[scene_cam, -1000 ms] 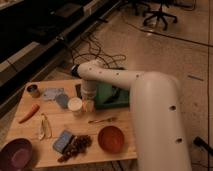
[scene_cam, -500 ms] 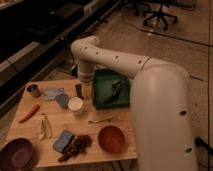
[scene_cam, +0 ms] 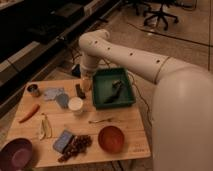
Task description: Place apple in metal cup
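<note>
Rising from the table, it seems.
Gripper (scene_cam: 85, 85), clenched, is hanging at the table's (scene_cam: 125, 127) far edge; apple is not showing; metal cup (scene_cam: 33, 90) is standing at far-left corner. Next: opening, finding apple.

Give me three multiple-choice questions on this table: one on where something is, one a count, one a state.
1. The metal cup stands: A on the floor; B at the table's far left corner; C at its near right corner.
2. Bowls on the table: A one; B two; C four.
3. The pincer, raised just left of the green tray, is: A shut; B holding a bottle; C wide open.
Answers: B, it sits there; B, one orange-brown bowl, one purple bowl; A, its jaws are together.
</note>
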`<state>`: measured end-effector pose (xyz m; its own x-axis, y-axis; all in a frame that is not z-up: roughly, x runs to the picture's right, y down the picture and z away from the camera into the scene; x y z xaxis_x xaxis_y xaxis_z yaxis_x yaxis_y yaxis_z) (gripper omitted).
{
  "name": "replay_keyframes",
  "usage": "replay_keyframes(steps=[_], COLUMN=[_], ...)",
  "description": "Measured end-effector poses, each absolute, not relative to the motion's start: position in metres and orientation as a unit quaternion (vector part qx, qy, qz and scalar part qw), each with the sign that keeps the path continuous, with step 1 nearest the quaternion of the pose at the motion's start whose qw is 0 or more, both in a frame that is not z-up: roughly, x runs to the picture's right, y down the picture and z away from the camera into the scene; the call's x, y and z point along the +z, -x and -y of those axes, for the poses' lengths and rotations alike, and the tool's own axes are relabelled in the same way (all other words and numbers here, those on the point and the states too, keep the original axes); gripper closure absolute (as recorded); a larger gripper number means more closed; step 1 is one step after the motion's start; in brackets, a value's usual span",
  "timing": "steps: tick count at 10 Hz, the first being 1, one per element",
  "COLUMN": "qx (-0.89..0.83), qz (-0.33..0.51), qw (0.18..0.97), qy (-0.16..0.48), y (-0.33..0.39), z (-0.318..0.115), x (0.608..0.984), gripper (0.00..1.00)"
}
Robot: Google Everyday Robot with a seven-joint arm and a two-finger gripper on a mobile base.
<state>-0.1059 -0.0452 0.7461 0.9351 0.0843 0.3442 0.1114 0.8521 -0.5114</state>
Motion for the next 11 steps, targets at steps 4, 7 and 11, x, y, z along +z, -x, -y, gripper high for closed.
replay_keyframes(steps=[4,7,11], qx=[-0.007,-0.008,-0.048], qz=[0.186,0.187,0.220], qw=[0.944,0.944,0.940], qy=[0.271,0.272,0.257], y=[0.108,0.110,0.134], z=[0.044,0.044,0.058], x=[0.745,0.745,0.746], gripper=[1.00,1.00,1.00])
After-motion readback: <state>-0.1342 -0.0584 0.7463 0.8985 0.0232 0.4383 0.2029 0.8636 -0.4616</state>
